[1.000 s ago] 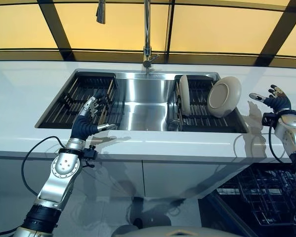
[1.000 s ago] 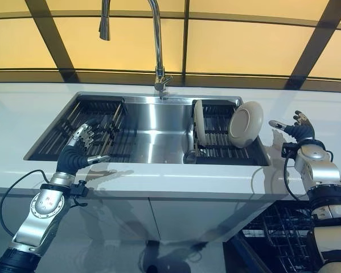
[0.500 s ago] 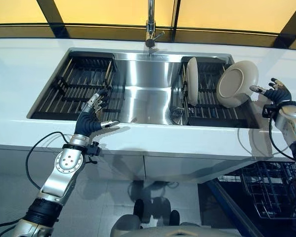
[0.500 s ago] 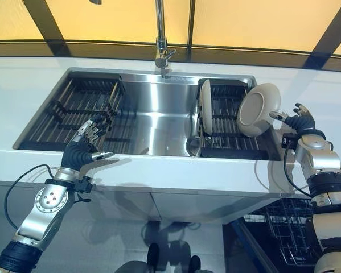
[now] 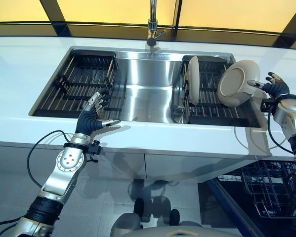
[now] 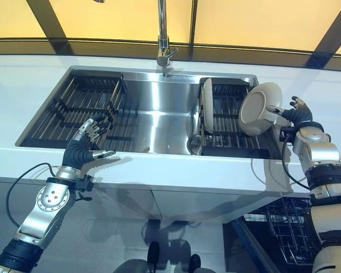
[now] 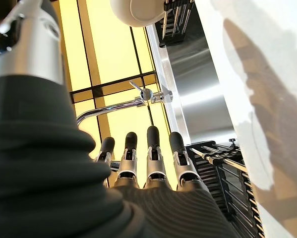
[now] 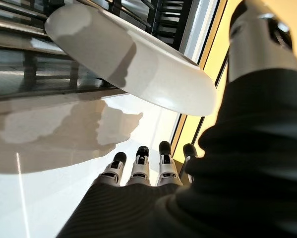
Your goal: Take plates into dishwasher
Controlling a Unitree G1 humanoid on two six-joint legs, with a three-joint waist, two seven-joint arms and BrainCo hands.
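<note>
A beige plate (image 5: pixel 238 90) leans at the right end of the black rack (image 6: pixel 224 122) in the sink's right side. A second plate (image 5: pixel 192 87) stands on edge at that rack's left end. My right hand (image 5: pixel 276 91) is just right of the leaning plate, fingers straight, its thumb at the plate's rim. In the right wrist view the plate (image 8: pixel 133 54) hangs over the straight fingers (image 8: pixel 139 162). My left hand (image 5: pixel 92 118) hovers open over the sink's front edge, by the left rack (image 5: pixel 83 84). It holds nothing.
A steel sink (image 5: pixel 144 101) is set in a white counter (image 5: pixel 19 74), with a tap (image 5: pixel 151 22) behind it. The open dishwasher's dark wire basket (image 5: pixel 272 192) shows at the lower right, below the counter.
The camera has tipped down and nearer the sink. My right hand has moved left, from a gap beside the leaning plate to its rim. The left hand has barely moved.
</note>
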